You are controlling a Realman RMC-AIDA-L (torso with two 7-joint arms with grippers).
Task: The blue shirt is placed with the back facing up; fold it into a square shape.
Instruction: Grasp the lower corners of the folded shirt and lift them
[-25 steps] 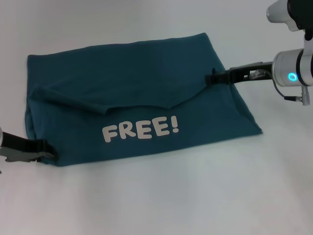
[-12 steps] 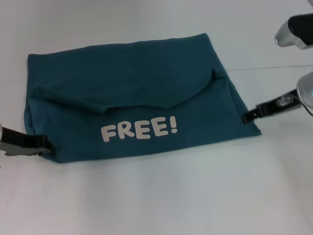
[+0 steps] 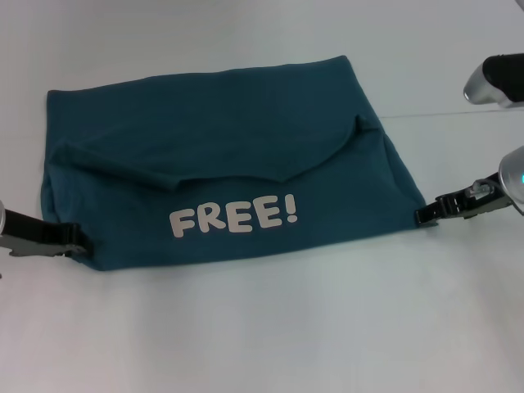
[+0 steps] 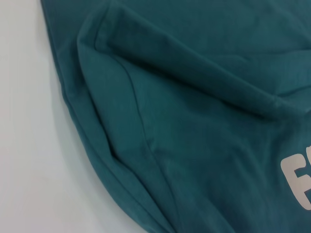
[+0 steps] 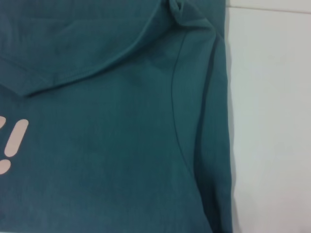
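Lying on the white tabletop [image 3: 262,336], the blue shirt [image 3: 221,155] is folded into a wide, roughly rectangular bundle with the pale lettering "FREE!" [image 3: 234,218] showing on its near half. Above the lettering, a folded-over flap with a curved edge crosses the cloth from left to right.

At the near left corner of the shirt, the left gripper [image 3: 75,240] reaches in low from the left edge of the head view, its black fingers touching the cloth's edge; whether they are apart or together cannot be told. The left wrist view shows only the shirt's rounded corner, its seams and part of a letter.

At the near right corner, the right gripper [image 3: 419,216] comes in from the right, its fingers at the shirt's tip; their state cannot be told either. The right wrist view shows the shirt's side edge against the tabletop.

Farther back, the shirt's far edge lies flat.
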